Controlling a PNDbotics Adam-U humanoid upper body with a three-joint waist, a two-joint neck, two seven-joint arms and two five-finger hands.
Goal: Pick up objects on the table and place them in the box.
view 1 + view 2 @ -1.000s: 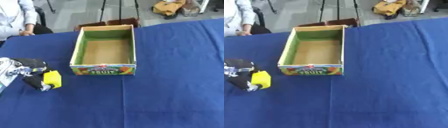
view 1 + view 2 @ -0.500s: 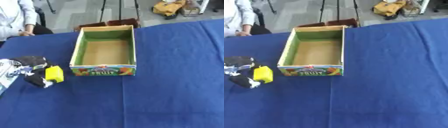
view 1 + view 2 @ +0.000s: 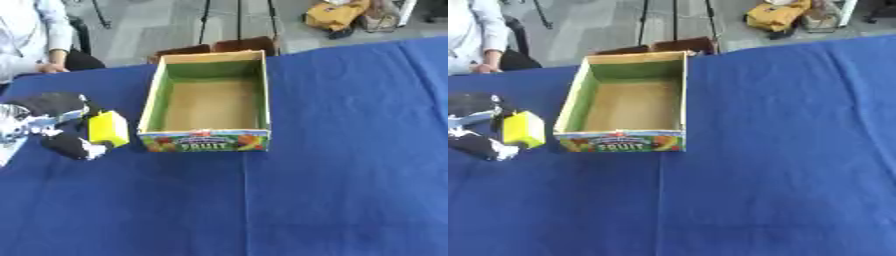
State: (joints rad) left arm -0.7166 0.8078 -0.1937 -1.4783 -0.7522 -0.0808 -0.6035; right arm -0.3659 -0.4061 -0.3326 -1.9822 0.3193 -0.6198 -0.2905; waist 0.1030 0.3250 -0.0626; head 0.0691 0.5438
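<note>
An open cardboard fruit box (image 3: 262, 95) with green inner walls stands at the middle back of the blue table, and nothing lies inside it. Just left of the box's front corner my left hand (image 3: 59, 124) holds a small yellow block (image 3: 108, 128), fingers above and thumb below it. The block hangs lifted off the cloth, close to the box's left wall. My right hand shows in neither view.
Blue cloth (image 3: 332, 190) covers the whole table. A person sits at the far left edge with a hand (image 3: 52, 67) resting in the lap. Beyond the table's far edge are tripod legs and a yellow bag (image 3: 337, 12) on the floor.
My left hand has carried the yellow block up and to the right, closer to the box's left wall. The box has stayed where it was.
</note>
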